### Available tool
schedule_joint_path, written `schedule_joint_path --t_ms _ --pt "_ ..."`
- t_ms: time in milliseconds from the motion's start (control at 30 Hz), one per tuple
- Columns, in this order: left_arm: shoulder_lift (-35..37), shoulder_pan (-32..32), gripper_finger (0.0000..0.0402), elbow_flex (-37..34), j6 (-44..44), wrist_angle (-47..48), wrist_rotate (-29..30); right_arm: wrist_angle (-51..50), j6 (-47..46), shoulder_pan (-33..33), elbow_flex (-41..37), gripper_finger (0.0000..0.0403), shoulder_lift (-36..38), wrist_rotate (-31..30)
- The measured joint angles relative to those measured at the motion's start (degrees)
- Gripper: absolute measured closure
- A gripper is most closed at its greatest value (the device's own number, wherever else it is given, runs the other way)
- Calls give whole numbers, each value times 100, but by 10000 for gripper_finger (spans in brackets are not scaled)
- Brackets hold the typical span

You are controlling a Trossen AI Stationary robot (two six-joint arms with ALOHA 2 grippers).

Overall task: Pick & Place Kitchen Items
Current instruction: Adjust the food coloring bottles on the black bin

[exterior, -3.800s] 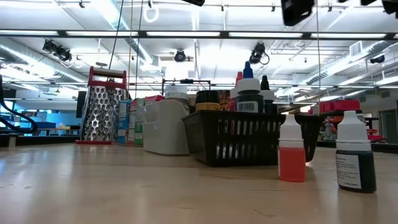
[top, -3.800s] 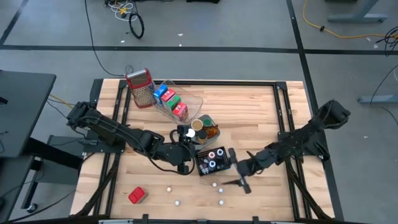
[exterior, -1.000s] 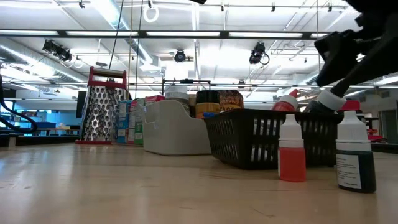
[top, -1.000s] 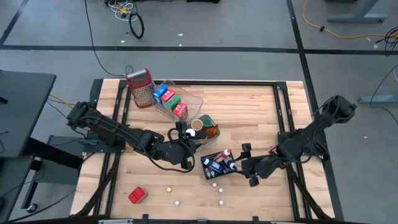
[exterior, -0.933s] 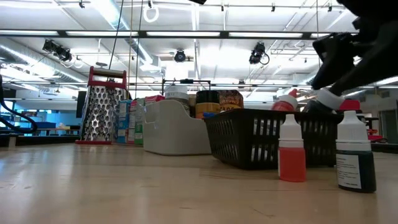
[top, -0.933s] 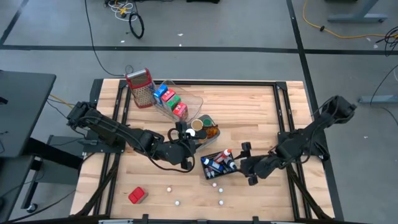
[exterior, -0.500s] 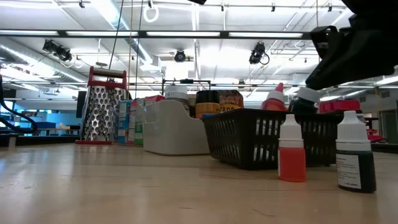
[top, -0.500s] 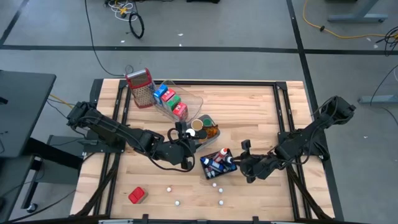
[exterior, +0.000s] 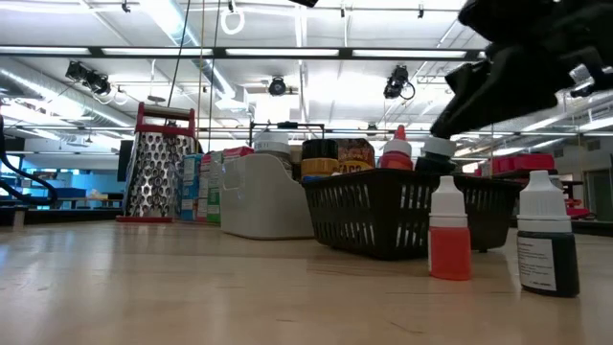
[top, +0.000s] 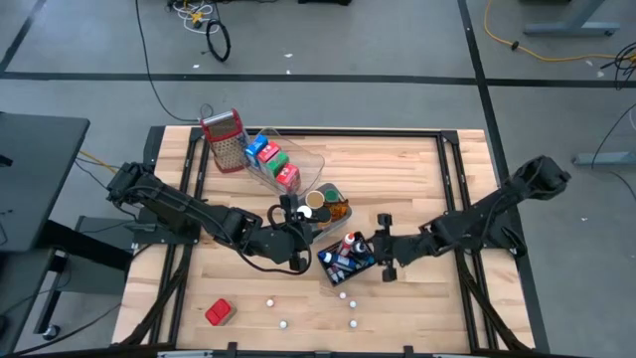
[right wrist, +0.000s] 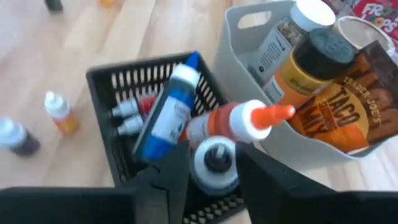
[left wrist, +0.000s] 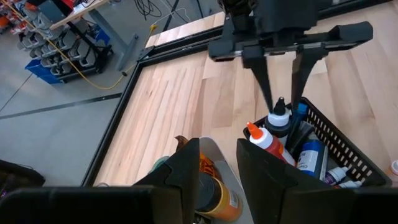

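The right gripper reaches in from the right of the wooden table to the black slatted plastic basket near the table's middle. Its two dark fingers straddle the white-collared, black-capped neck of a dark bottle standing in the basket — whether they press on it or merely flank it, I cannot tell.

Beside that bottle an orange-tipped red squeeze bottle leans across the basket, next to a blue bottle with a white cap.

The left gripper hangs over the pale grey plastic tub just left of and beyond the basket; its fingers stand a little apart, with an orange jar under a black lid below the gap between them — no contact can be made out. The tub also holds a brown taco-seasoning packet and a white-lidded jar.

On the near table stand a small dropper bottle of orange liquid and a dark dropper bottle, both white-capped. Far left stands a metal grater with a red top, beside a clear tray of red, blue and green cartons. A red block lies near left.
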State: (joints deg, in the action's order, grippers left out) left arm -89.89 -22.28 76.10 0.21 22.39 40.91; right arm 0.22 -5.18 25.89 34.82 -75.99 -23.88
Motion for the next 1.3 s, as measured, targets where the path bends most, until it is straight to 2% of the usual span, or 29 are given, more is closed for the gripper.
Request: schedule_joint_path --t_ms 133,433,700,867,1067,1167,1300 --pt "0 0 287 2 25 2 0 -179 -27 -342 265 252 0 41" --pt "0 0 287 2 46 2 0 -520 577 -990 551 262 0 51" --pt "0 0 287 2 57 4 0 -363 871 -992 996 266 0 246" --pt "0 0 287 2 63 7 -1 -1139 688 -973 1325 271 0 190" --pt "0 0 287 2 63 4 0 -1976 -40 -1034 1319 285 -73 138" --pt "0 0 287 1 63 4 0 -2068 -1 -1042 1319 292 -105 -125" --pt "0 0 287 2 63 3 -1 -2026 98 -1130 1319 294 -186 -18"
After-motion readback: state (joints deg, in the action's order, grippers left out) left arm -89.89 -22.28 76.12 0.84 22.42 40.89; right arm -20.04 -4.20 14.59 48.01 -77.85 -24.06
